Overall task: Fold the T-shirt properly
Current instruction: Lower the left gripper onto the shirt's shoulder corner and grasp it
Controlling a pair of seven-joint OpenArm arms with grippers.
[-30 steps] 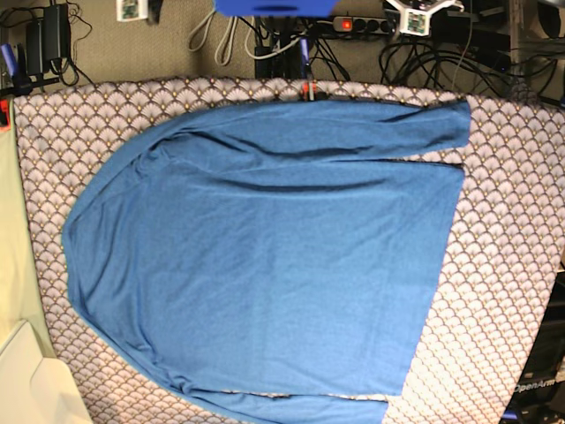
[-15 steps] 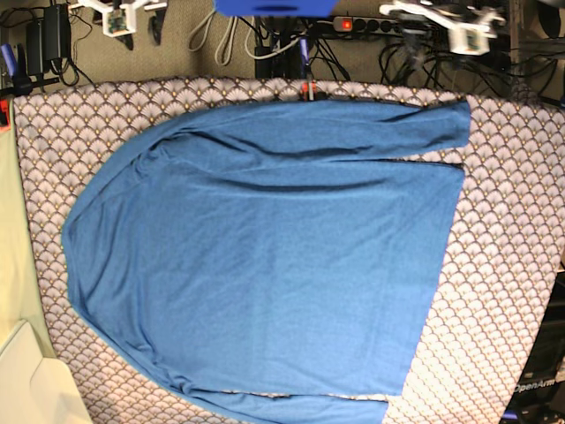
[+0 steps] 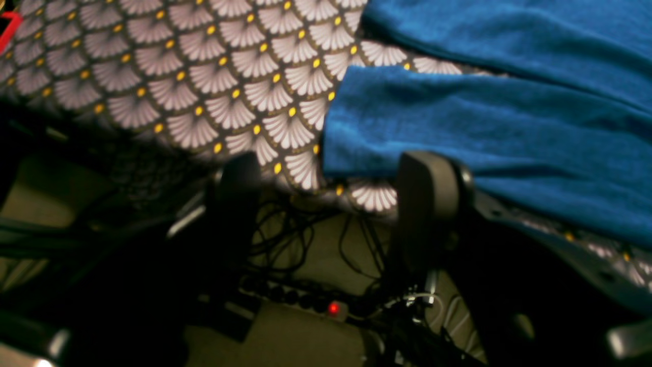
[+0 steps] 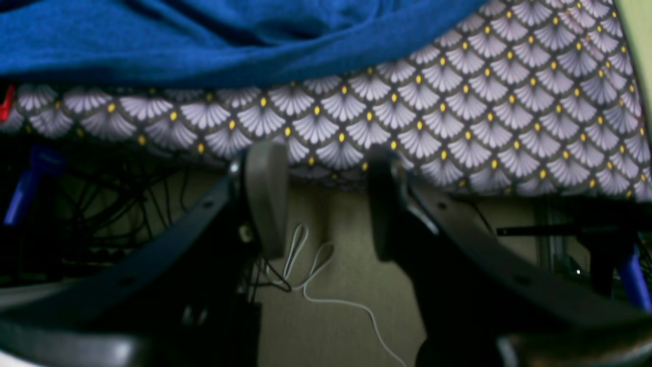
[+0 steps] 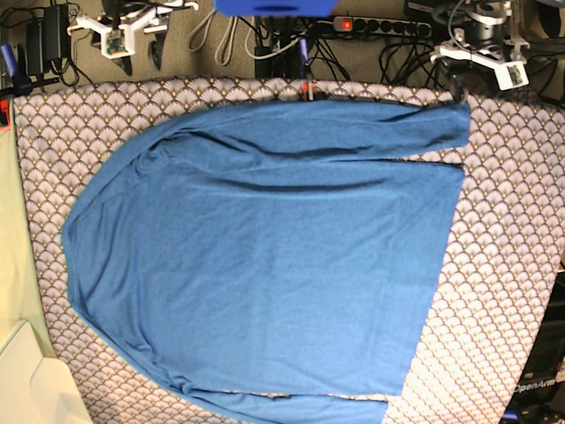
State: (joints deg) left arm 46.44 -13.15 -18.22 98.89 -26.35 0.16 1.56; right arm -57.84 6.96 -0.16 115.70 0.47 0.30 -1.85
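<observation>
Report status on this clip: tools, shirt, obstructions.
Left tool and right tool open, empty, off the table edge. T-shirt flat on tablecloth, unfolded. Nothing on it.

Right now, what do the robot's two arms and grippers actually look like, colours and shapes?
Both grippers have two dark, rounded paddle-shaped fingers on black angled linkages. The left gripper looks black; the right gripper has greyer pads. In the base view each arm ends in a white bracket carrying a small green circuit board, with dark cables running nearby. No markings are legible.
</observation>
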